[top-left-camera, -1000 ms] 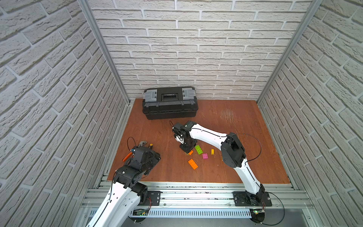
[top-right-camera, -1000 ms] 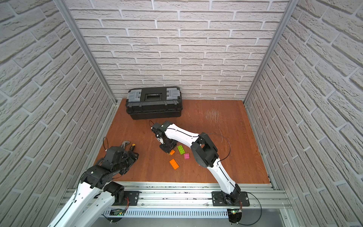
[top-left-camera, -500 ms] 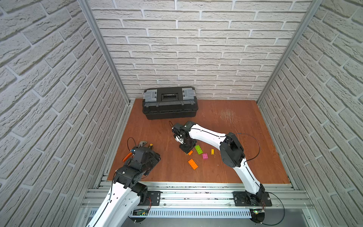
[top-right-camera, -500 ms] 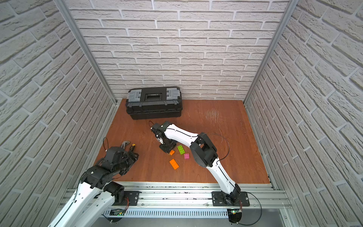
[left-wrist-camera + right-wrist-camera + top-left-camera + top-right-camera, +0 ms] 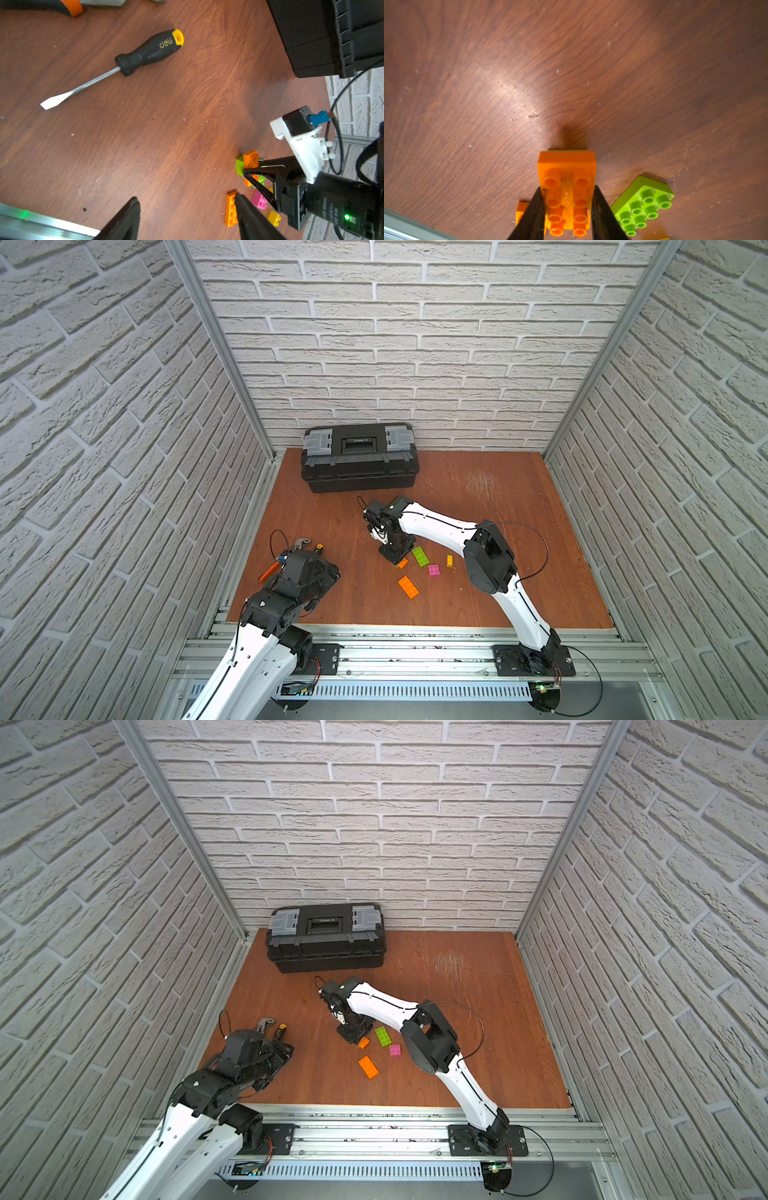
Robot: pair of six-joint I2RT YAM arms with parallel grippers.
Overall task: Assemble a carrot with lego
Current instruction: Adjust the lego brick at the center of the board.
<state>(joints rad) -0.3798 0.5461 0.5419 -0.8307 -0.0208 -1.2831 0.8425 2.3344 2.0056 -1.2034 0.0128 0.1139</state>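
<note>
While clamping brick (image 5: pixel 567 176), right arm (image 5: pixel 436 526) stoops.

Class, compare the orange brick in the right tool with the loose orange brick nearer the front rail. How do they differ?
The gripped orange brick is clamped by the right tool; the loose orange brick is untouched. The gripped one sits on a lime-green brick; the loose one lies alone on the table. Both are long, orange, studs up.

Bright even light — wrist views soft, glare on table (image 5: pixel 512 91)
</note>
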